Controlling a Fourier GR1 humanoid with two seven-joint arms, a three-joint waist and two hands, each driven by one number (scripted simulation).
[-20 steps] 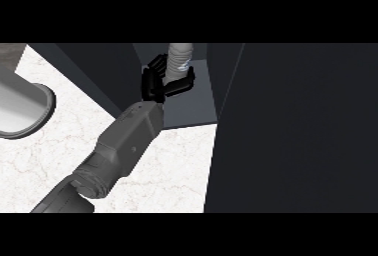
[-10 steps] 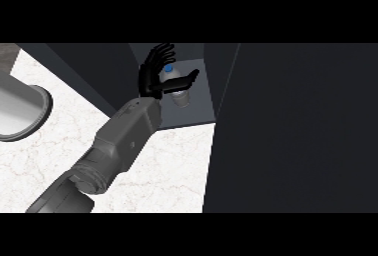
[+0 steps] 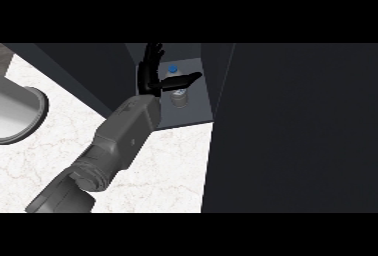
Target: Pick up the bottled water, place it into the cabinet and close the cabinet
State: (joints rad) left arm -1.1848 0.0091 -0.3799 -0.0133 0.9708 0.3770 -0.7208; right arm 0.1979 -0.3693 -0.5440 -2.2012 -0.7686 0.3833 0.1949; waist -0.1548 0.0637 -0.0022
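- The cabinet point(image 3: 186, 119) stands at the far side of the surface point(image 3: 148, 165), and its opening is at the top middle of my view.
- The bottled water point(image 3: 179, 98) sits inside the cabinet, on its floor.
- My left hand point(image 3: 150, 86) is in the opening, just left of the bottle. My fingers point(image 3: 153, 60) point straight away from me along its left side, and my thumb lies across the bottle.
- My forearm point(image 3: 118, 142) runs from the lower left, over the surface, up to the opening.
- A wide panel point(image 3: 295, 125) rises right of the bottle and covers the view's right half.
- A round container point(image 3: 18, 112) sits at the far left, well apart from the cabinet.
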